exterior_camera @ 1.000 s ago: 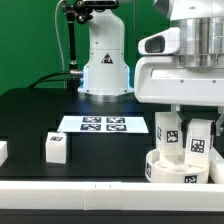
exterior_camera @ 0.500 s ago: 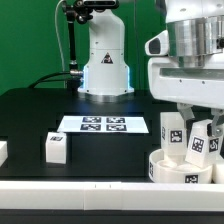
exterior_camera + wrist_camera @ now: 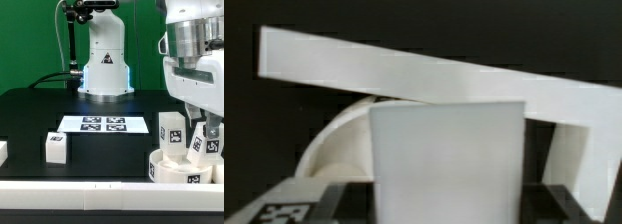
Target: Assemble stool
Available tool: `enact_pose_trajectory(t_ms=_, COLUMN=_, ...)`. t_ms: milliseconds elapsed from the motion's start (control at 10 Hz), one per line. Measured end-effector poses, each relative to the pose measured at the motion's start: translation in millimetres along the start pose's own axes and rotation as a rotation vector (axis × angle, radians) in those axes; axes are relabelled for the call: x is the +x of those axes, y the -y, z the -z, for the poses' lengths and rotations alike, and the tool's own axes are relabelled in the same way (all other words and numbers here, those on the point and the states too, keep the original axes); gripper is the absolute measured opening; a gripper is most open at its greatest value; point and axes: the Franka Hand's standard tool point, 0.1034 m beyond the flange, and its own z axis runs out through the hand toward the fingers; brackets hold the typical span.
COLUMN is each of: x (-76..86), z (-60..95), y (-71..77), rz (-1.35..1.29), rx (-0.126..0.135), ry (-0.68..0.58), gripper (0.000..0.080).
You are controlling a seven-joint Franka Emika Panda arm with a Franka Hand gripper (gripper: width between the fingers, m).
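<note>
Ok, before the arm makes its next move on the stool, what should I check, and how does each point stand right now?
1. The gripper is shut on the held leg: ok.
2. Held leg is over the seat: ok.
3. Held leg is fully home in the seat: cannot tell, the joint is hidden.
4. The second leg stands upright on the seat: ok.
5. The third leg lies loose on the table, apart from the marker board: ok.

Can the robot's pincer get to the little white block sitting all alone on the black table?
Probably yes, but not yet. Nothing covers or crowds the lone leg, so the way looks free. But the pincer is shut on a second leg over at the seat.
</note>
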Motion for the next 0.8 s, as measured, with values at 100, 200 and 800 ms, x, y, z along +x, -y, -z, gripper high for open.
enact_pose_trajectory(t_ms=100, x=-0.2, z=-0.1, y=-0.1, rz=-0.05, rx=0.0, ry=0.001, gripper=0.0337)
enact_pose_trajectory(t_ms=200, x=0.6, z=-0.1, y=0.5, rz=-0.135, rx=0.011, ry=0.004, gripper=0.0337)
enact_pose_trajectory(t_ms=800, x=-1.8, z=-0.7, y=2.9, rz=-0.612, rx=0.11, ry=0.042, gripper=0.0337)
